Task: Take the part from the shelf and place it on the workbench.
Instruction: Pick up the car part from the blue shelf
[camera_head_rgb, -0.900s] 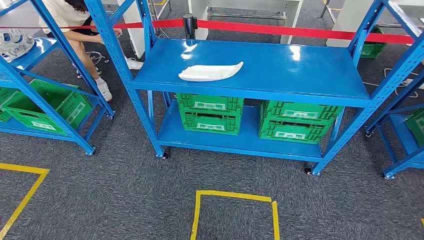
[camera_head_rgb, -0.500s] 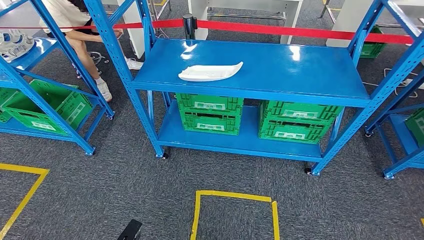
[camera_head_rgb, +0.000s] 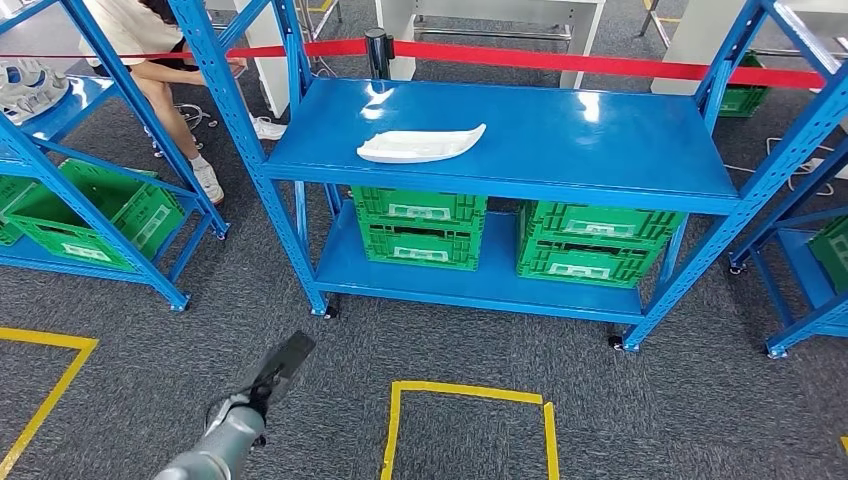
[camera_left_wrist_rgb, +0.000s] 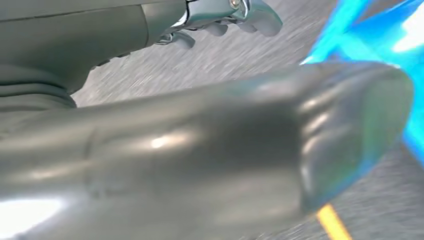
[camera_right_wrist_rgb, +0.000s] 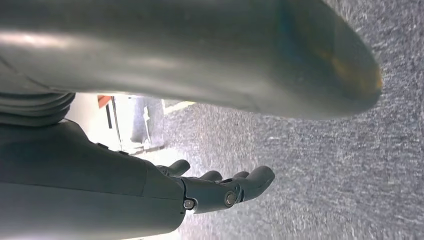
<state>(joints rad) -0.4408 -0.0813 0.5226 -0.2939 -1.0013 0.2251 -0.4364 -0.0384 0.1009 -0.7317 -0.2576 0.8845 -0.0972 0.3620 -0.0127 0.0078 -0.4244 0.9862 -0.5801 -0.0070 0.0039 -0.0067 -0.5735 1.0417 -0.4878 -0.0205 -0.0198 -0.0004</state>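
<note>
Head view shows the blue shelf (camera_head_rgb: 500, 140) standing ahead across grey carpet (camera_head_rgb: 640, 400), with green crates (camera_head_rgb: 420, 228) on its lower level; the white part (camera_head_rgb: 420, 144) lies flat on the upper level, toward its left half and near the front edge, with nothing touching it; the left hand (camera_head_rgb: 277, 368) is raised over the carpet, well short of the shelf, fingers stretched out straight and holding nothing; the right hand (camera_right_wrist_rgb: 215, 192) hangs above the floor, fingers loosely apart and likewise empty. The step in hand looks like the reach toward the part; to do it well, the left hand should likely approach over the shelf's front edge rather than from below it, stay wide until it spans the part's narrow middle, and clear the upright post (camera_head_rgb: 240, 130) on that side.
</note>
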